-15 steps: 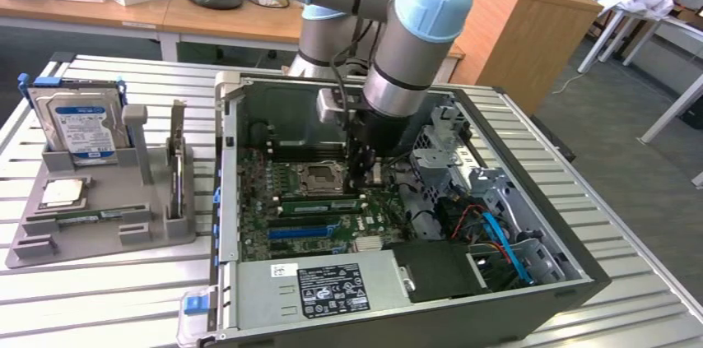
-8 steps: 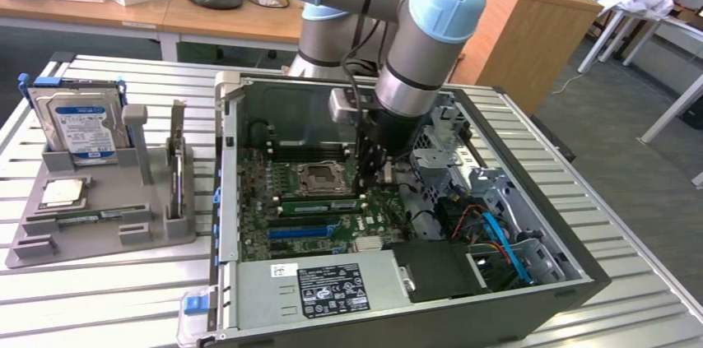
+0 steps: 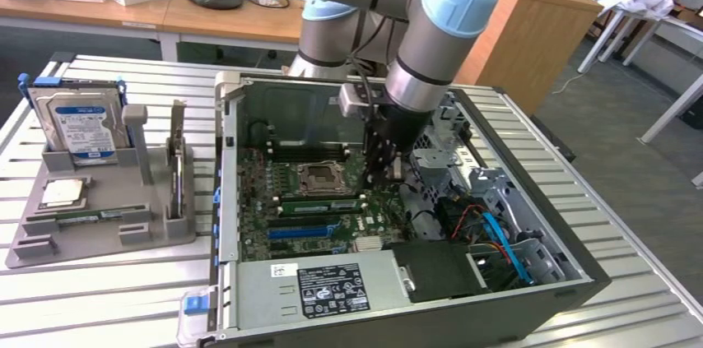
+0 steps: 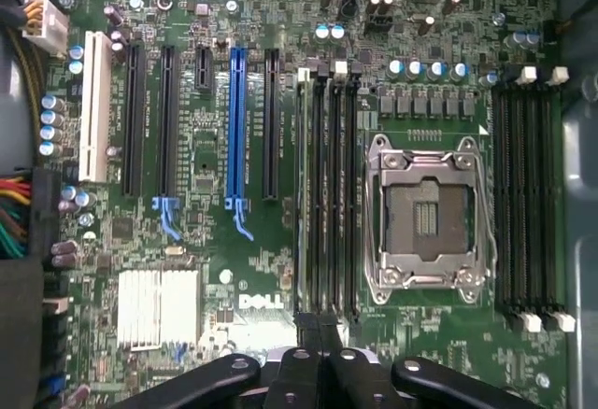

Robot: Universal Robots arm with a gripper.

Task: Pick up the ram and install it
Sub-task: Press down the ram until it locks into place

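One ram (image 3: 318,202), a thin green stick, stands in a memory slot beside the empty processor socket (image 3: 318,175) on the motherboard. In the wrist view this ram (image 4: 302,194) sits edge-on in the slot farthest from the socket (image 4: 428,213). My gripper (image 3: 381,187) hangs low inside the case, just off the stick's end towards the exterior view's right. Its fingers (image 4: 308,362) are pressed together with nothing visible between them, and the gripper (image 4: 322,327) hovers at the end of the slot bank. A second ram (image 3: 82,216) lies flat on the grey holder.
The grey holder (image 3: 104,237) at the exterior view's left also carries an upright hard drive (image 3: 79,126) and a square processor chip (image 3: 62,193). Case walls (image 3: 528,200), the power supply (image 3: 318,282) and cables (image 3: 495,237) surround the motherboard. Four empty slots (image 4: 528,194) lie beyond the socket.
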